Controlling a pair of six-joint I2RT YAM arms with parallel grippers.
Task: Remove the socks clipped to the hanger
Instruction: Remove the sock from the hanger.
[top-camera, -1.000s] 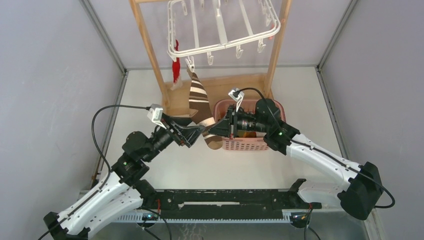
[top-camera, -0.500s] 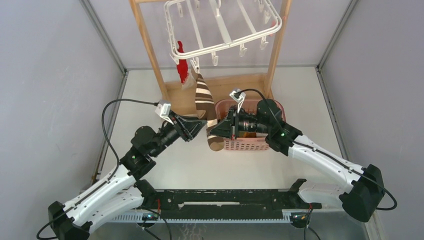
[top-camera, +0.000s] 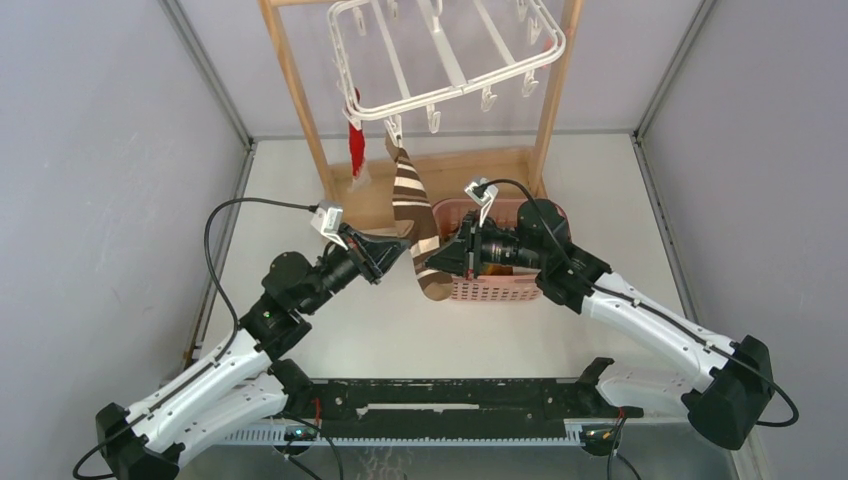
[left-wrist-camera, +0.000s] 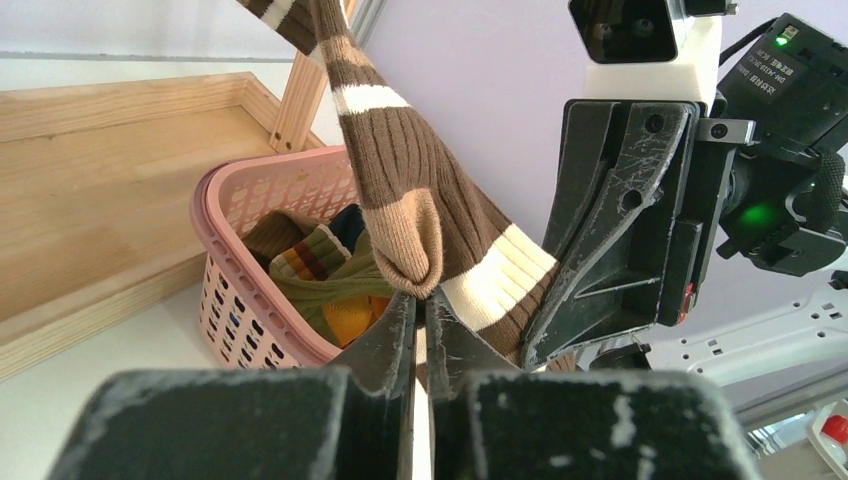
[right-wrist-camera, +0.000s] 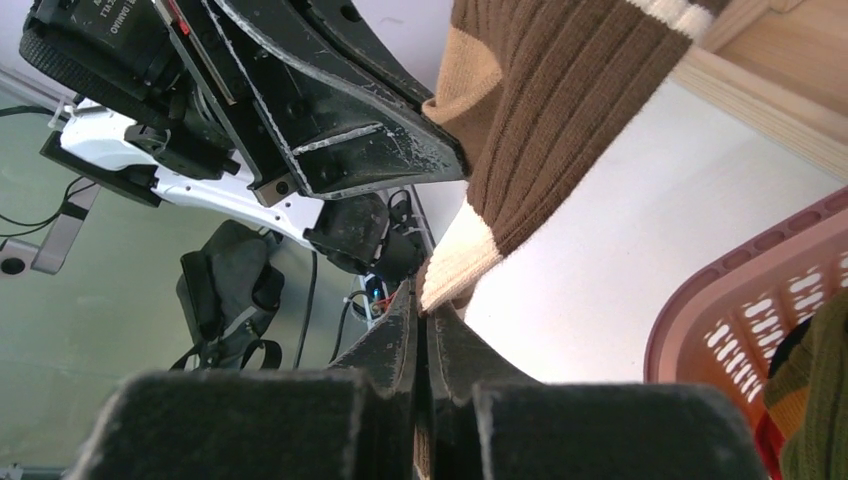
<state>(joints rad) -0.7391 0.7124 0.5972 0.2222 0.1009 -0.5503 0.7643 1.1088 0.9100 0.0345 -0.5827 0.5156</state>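
Two pinches on striped sock (left-wrist-camera: 400, 190); left gripper (left-wrist-camera: 418, 300), nearly closed, nips heel fold; right gripper (right-wrist-camera: 425, 300) clamps cream band; soft, light, stretchy; best pulled close under hanger (top-camera: 450, 88)

No text can be read for certain. In the left wrist view, at two o'clock, the right arm's black housing (left-wrist-camera: 800, 85) carries a few lines of small white print, too fine to make out. In the right wrist view, at eleven o'clock, the left arm's black housing (right-wrist-camera: 105, 25) shows a row of white capitals, upside down and partly cut by the frame edge, also illegible.
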